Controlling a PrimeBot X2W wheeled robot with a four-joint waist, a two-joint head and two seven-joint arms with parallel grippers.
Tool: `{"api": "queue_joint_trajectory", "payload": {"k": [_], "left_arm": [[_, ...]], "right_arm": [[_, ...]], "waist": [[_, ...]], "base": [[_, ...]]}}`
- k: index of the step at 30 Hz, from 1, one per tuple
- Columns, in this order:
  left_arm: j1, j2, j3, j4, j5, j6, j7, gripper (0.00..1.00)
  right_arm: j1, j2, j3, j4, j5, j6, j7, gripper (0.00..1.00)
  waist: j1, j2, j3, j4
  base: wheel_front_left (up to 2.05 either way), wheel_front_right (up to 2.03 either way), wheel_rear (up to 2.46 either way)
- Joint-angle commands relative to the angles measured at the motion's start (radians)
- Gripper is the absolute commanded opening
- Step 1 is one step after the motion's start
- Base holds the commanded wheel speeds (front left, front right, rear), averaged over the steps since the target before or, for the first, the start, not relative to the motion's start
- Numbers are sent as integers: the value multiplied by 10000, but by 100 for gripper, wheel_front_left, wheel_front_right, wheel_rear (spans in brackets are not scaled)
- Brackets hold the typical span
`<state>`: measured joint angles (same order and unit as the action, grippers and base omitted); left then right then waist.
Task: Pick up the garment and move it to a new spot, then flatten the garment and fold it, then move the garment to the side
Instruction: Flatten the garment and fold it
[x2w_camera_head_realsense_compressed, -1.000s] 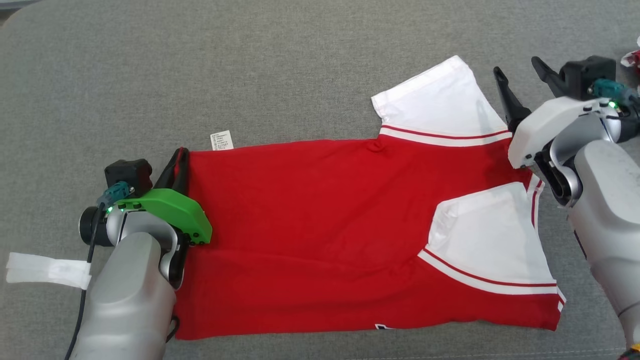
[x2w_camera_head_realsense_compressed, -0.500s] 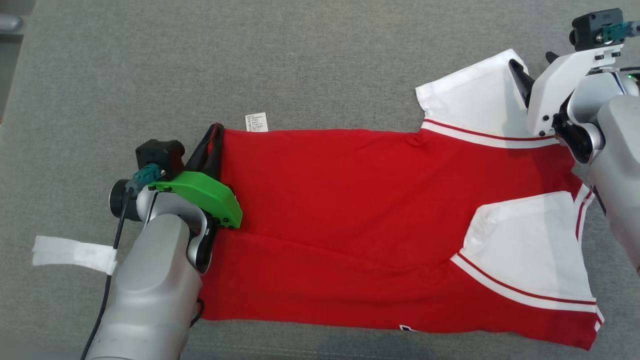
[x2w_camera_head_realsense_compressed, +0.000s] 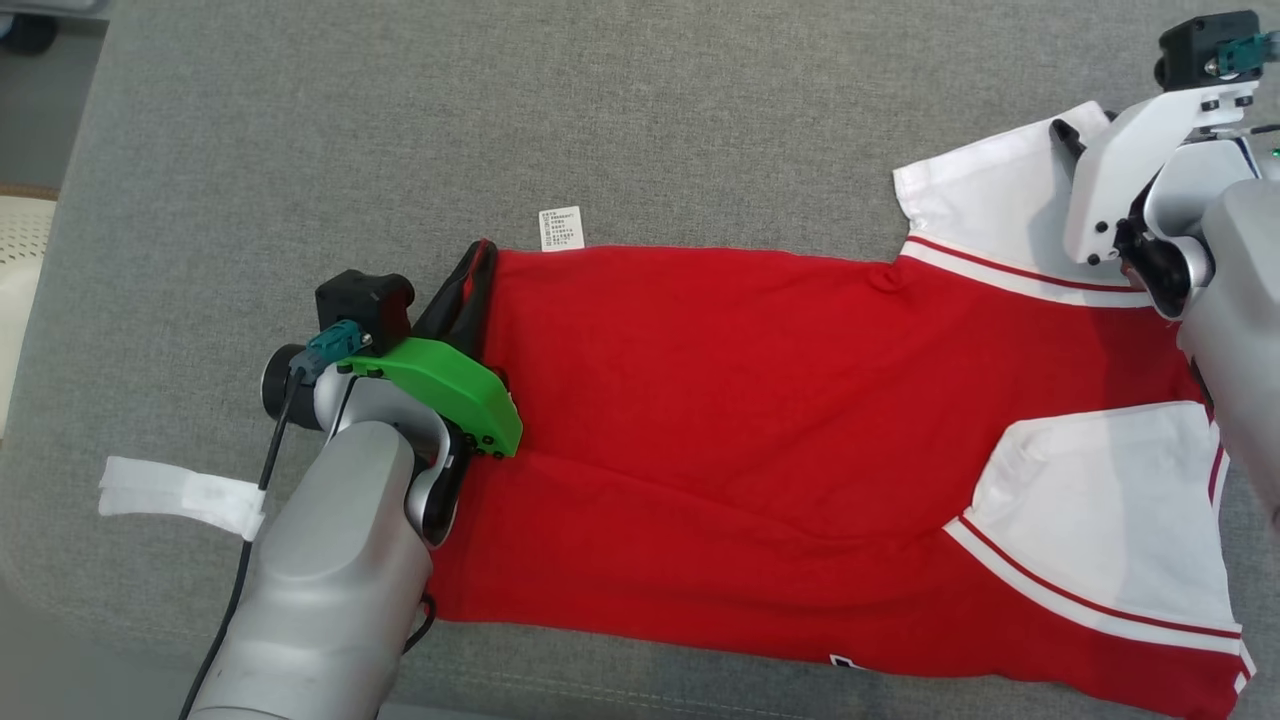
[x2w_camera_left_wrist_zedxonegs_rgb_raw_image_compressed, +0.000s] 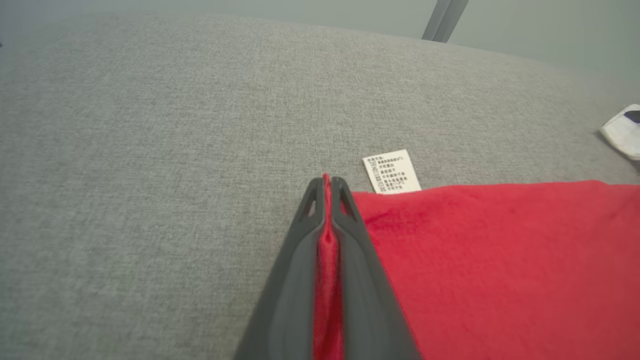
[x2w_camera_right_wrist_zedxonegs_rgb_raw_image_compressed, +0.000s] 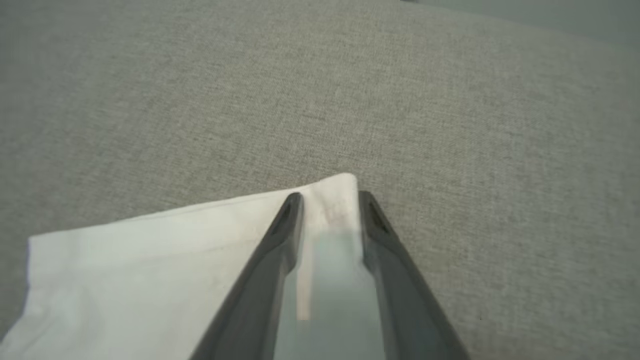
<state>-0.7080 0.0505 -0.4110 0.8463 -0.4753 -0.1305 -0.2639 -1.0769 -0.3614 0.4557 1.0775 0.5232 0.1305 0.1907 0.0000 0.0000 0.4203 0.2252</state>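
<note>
1. The garment (x2w_camera_head_realsense_compressed: 750, 420), a red shirt with white sleeves, lies spread across the grey cushion (x2w_camera_head_realsense_compressed: 500, 100). Its near sleeve (x2w_camera_head_realsense_compressed: 1100, 510) is turned in over the red body, so I judge that the folding is under way.
2. The left gripper (x2w_camera_left_wrist_zedxonegs_rgb_raw_image_compressed: 326, 185) is closed tightly on the far corner of the hem, with a ridge of red cloth pinched between its two fingers. I think this hold anchors that end, so that the shirt is taut while the other arm works.
3. Just beside its tips, the care label (x2w_camera_left_wrist_zedxonegs_rgb_raw_image_compressed: 392, 171) lies flat on the cushion, sticking out from the shirt's far edge.
4. Farthest away, the right gripper (x2w_camera_right_wrist_zedxonegs_rgb_raw_image_compressed: 330, 197) is at the outer corner of the far sleeve (x2w_camera_right_wrist_zedxonegs_rgb_raw_image_compressed: 150, 250). Its fingers are apart, one on each side of the corner, and the white cloth between them is not squeezed. It seems placed to take this corner for the next fold.
</note>
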Motion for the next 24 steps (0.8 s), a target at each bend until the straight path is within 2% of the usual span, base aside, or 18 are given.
{"api": "queue_joint_trajectory", "payload": {"k": [1,6,11,24], "left_arm": [[-182,10,25,25,-44,-2,4,0],[-102,11,185,103,93,37,4,0],[166,48,691,131,308,48,4,0],[833,424,1665,-23,868,4,2,0]], "right_arm": [[95,85,119,136,-1,-2,-126,0],[139,-38,351,-117,141,-7,-750,0],[402,-282,833,-763,405,-7,-1839,0],[2196,-1247,1725,-2906,2134,-7,-3907,0]], "waist": [[0,0,-28,-58],[0,0,-168,-249],[0,0,-428,-590],[0,0,-1243,-1111]], "base": [[0,0,0],[0,0,0],[0,0,0],[0,0,0]]}}
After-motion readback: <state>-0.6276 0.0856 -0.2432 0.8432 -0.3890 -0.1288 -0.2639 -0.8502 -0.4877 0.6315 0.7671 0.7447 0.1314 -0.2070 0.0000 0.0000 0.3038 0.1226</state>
